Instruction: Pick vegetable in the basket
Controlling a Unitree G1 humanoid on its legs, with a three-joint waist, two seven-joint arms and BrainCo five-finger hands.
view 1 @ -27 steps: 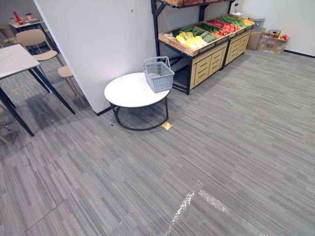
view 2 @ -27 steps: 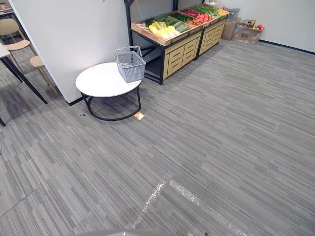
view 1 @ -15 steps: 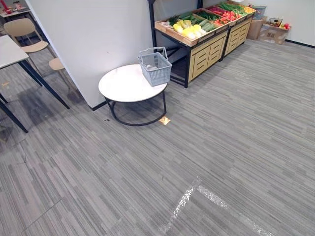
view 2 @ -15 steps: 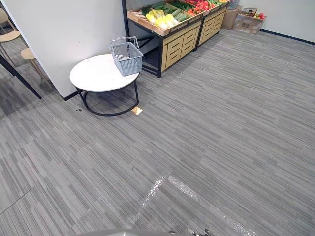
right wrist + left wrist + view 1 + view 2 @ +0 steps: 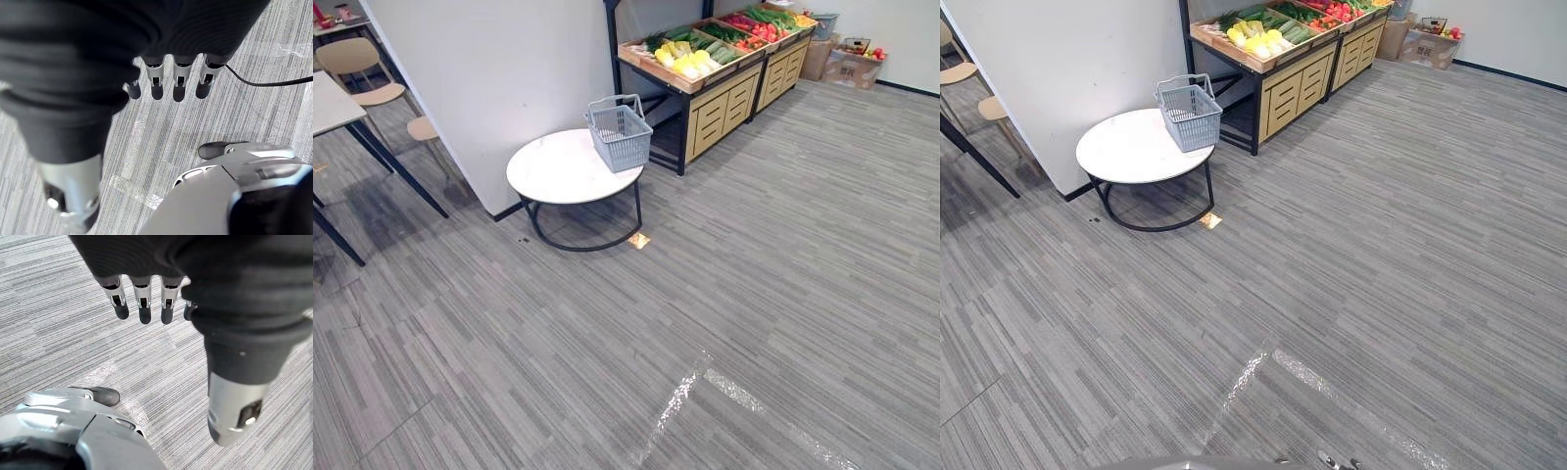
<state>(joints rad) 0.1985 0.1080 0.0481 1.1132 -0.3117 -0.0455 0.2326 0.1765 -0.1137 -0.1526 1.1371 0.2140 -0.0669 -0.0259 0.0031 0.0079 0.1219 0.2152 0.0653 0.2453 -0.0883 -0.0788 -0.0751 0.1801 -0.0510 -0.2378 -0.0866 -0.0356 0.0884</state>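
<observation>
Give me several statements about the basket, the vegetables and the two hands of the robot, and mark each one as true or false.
1. The grey basket stands on the round white table. True.
2. Yellow vegetables lie inside the basket. False: nothing shows in it; the yellow vegetables lie on the wooden stand behind the table.
3. The left hand is curled round a vegetable. False: its fingers are straight and hold nothing.
4. The right hand is open and holds nothing. True.
</observation>
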